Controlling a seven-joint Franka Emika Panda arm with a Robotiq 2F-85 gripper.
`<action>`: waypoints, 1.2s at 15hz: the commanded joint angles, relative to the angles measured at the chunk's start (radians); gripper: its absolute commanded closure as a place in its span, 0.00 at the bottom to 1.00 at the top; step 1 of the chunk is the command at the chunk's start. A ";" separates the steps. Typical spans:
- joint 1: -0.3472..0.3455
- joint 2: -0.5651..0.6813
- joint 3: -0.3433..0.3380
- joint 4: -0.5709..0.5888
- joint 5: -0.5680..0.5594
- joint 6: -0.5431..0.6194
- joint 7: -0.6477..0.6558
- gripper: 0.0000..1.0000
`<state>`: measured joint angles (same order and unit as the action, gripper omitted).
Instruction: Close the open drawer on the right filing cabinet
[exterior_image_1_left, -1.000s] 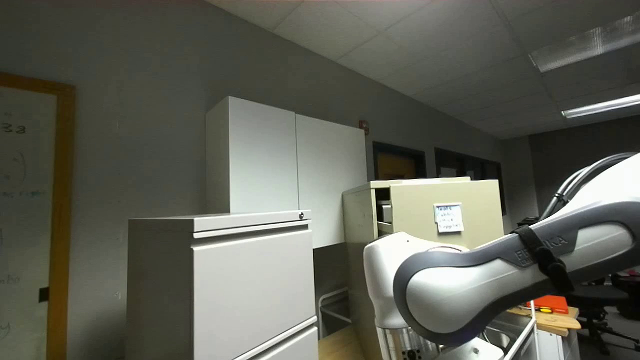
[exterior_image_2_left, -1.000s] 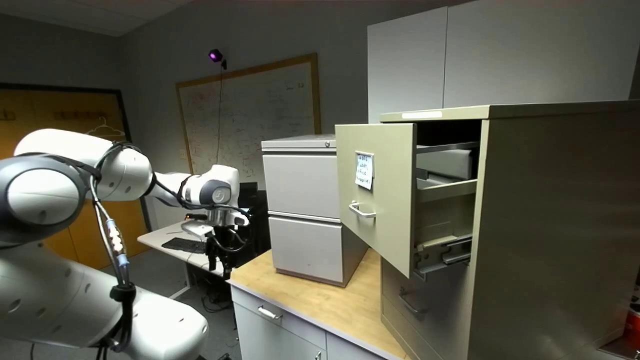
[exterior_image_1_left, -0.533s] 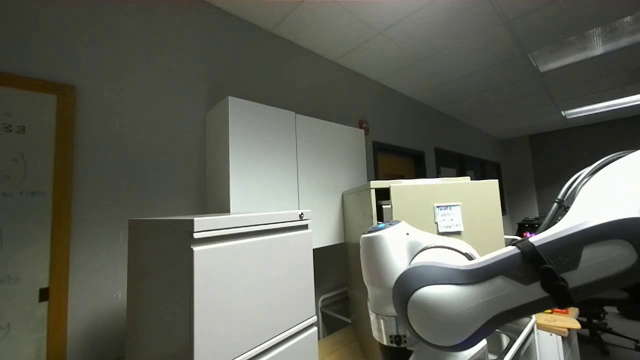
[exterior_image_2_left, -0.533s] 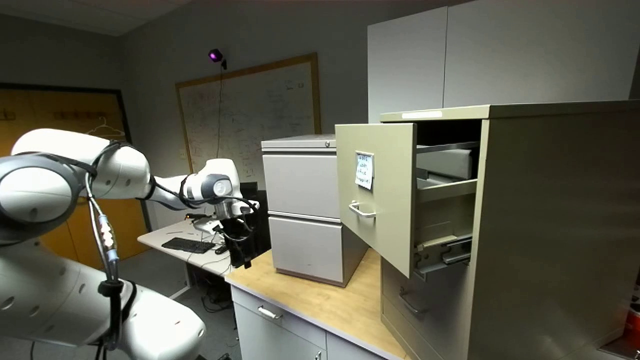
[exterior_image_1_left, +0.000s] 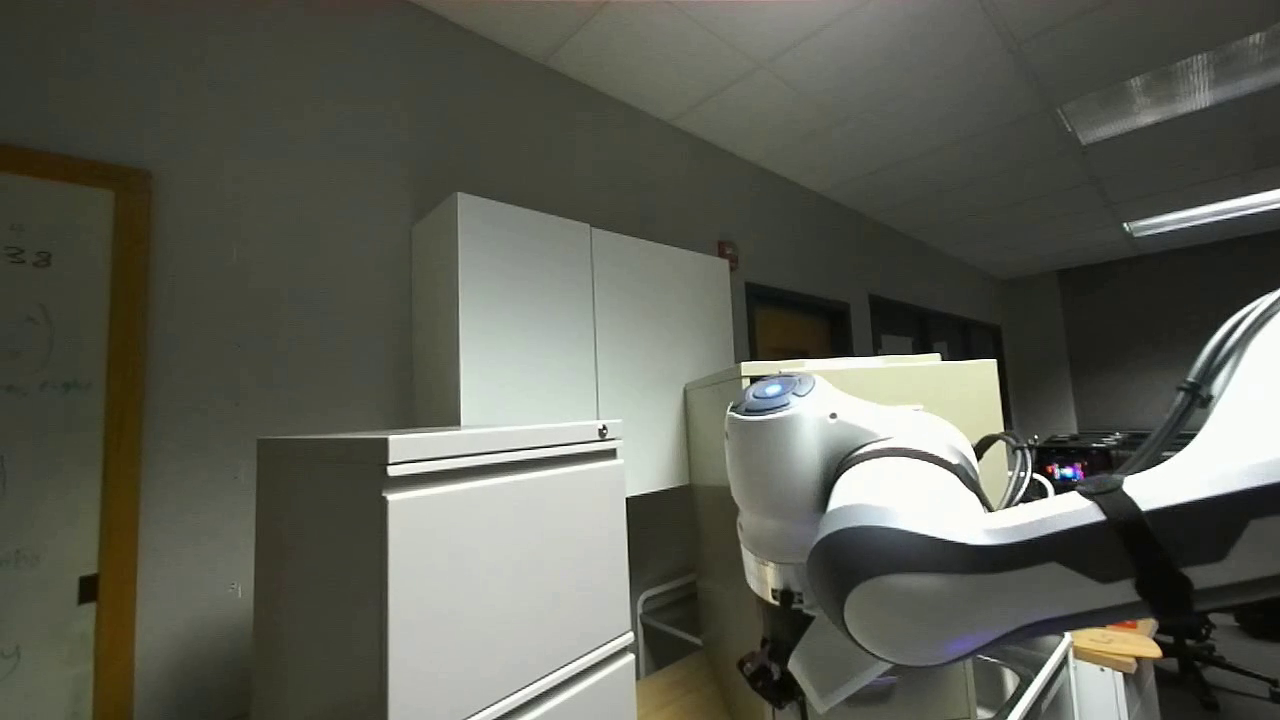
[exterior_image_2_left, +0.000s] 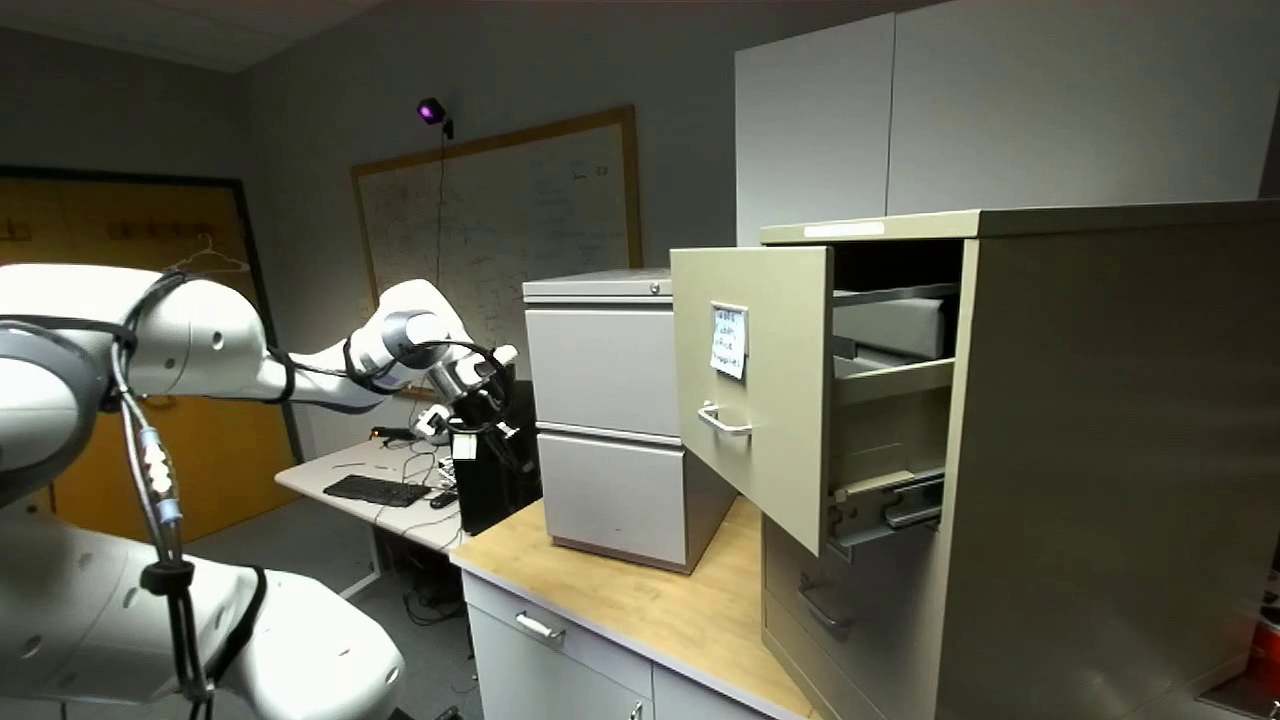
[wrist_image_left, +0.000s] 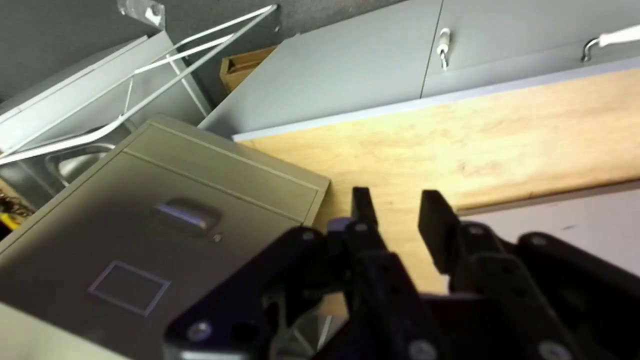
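The open drawer (exterior_image_2_left: 775, 470) juts out of the right filing cabinet (exterior_image_2_left: 1100, 450), its beige front bearing a white paper sheet (exterior_image_2_left: 729, 342) above a metal handle (exterior_image_2_left: 724, 420). In an exterior view the drawer front (exterior_image_1_left: 955, 405) is partly covered by the arm, which hides the sheet. My gripper (exterior_image_2_left: 515, 460) hangs apart from the drawer, tilted down toward the cabinets. In the wrist view the gripper (wrist_image_left: 396, 197) stands partly open, with a gap and nothing between the fingers. A lower closed drawer (wrist_image_left: 150, 240) of the beige cabinet lies to the left there.
A grey two-drawer cabinet (exterior_image_2_left: 605, 370) stands on the wooden counter (exterior_image_2_left: 620, 600) beside the beige one. White cupboards (exterior_image_1_left: 590, 320) hang behind. A desk (exterior_image_2_left: 365, 490) with a keyboard is farther back. A white metal rack (wrist_image_left: 125, 115) appears at the wrist view's upper left.
The wrist has risen and tilted, so the fingers now slant toward the cabinets instead of pointing straight down. The fingers have drawn closer together. The drawer has not moved.
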<state>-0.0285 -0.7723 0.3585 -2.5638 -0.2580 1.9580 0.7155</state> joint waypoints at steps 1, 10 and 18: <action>-0.050 -0.085 0.008 0.002 -0.130 0.026 0.055 0.98; -0.217 -0.141 -0.098 0.006 -0.366 0.207 0.157 1.00; -0.337 -0.074 -0.152 0.047 -0.432 0.408 0.204 1.00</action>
<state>-0.3309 -0.8929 0.2062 -2.5555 -0.6539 2.3121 0.8725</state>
